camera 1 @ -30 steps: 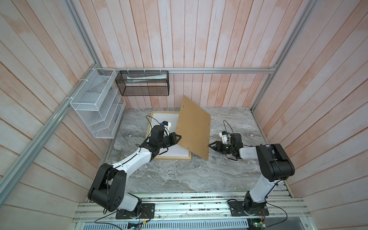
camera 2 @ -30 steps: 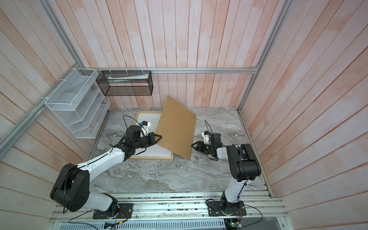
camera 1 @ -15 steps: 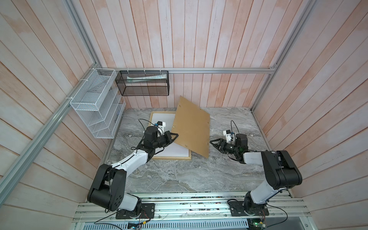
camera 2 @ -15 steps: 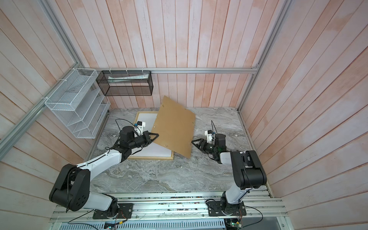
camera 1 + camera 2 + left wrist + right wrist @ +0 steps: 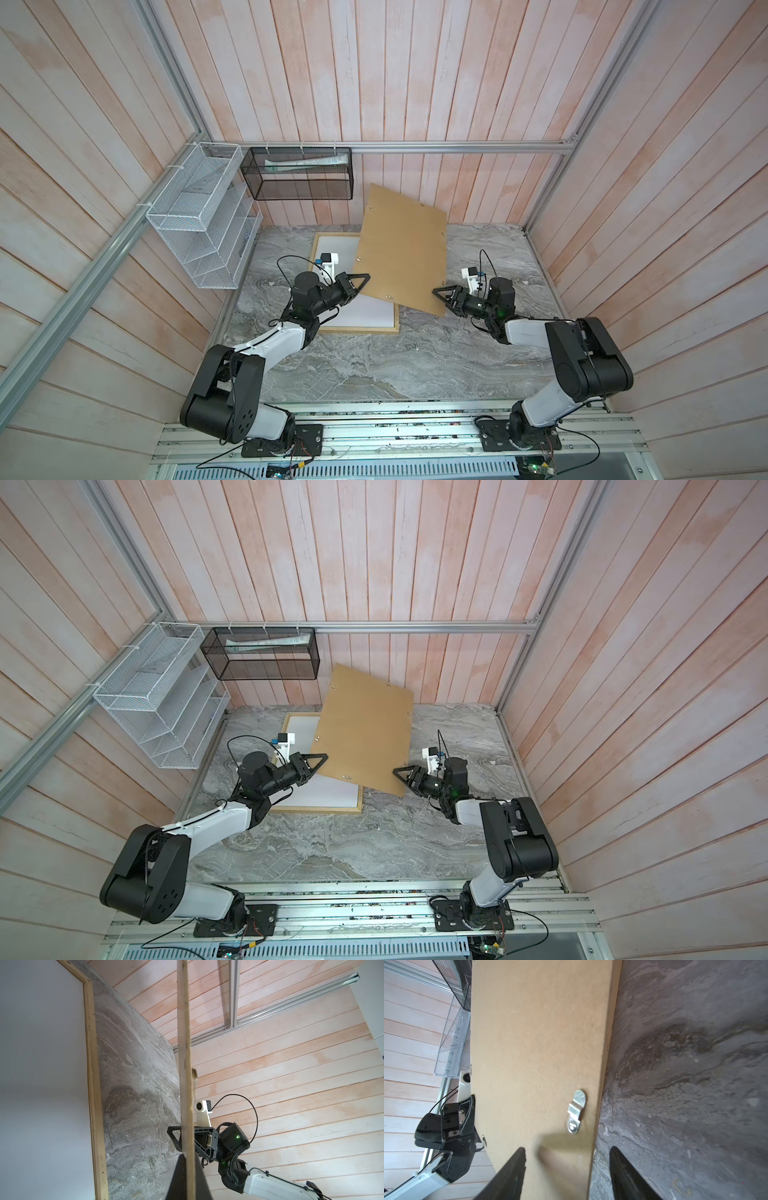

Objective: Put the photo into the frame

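Room: marble table (image 5: 374,365), plank walls (image 5: 415,83)
Frame (image 5: 361,330): laid flat under left gripper (image 5: 365,276)
Panel (image 5: 403,253): pinched by left jaws
Right gripper (image 5: 441,297): spread astride panel

One frame (image 5: 357,331), one photo (image 5: 368,313), one backing panel (image 5: 403,249), two wire baskets (image 5: 199,224) (image 5: 297,174), two arms (image 5: 270,345) (image 5: 536,332).

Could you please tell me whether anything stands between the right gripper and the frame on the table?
Yes: the brown backing panel, pinched at its edge by the left gripper, hangs tilted over the side of the frame nearest the open right gripper, directly between the two.
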You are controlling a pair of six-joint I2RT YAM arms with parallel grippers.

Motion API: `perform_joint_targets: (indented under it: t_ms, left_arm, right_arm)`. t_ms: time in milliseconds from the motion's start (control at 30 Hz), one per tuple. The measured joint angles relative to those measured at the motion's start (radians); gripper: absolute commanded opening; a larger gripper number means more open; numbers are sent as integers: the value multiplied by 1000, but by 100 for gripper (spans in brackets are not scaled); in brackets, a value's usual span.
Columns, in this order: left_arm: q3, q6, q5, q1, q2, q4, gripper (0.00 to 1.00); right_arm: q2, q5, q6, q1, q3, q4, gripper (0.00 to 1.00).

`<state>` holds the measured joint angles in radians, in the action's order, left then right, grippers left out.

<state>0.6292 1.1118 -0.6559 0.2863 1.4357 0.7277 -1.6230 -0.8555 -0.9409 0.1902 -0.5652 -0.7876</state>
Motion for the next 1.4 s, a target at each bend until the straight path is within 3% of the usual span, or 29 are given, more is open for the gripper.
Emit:
perform_joint_targets:
  t_ms: [267,467,567,633,733,800,1000,1400]
  left_arm:
    - [-61,32,13,-1,-20,112,0]
    - [-69,46,35,-16,-22,134,0]
    - [-69,54,38,-19,-22,134,12]
    - [-69,48,48,-19,-22,137,28]
    - [-69,35,55,-18,-22,134,49]
    - [-71,27,55,-18,-22,124,55]
    - [-72,-12,47,-56,-48,56,58]
    - [-72,-251,158,-155,-248,-391,59]
  right_arm:
    - [-91,-51,-237,28,11,-330,28]
    - [-98,-64,-357,23,11,-480,15]
    - [-95,-66,-385,23,12,-507,5]
    - [-87,-72,-397,24,12,-515,1]
    - [-62,-78,-416,24,12,-510,0]
    - [-48,-78,-430,24,11,-483,0]
    - [28,-93,-392,24,4,-403,0]
    - [94,-114,-297,24,-14,-235,0]
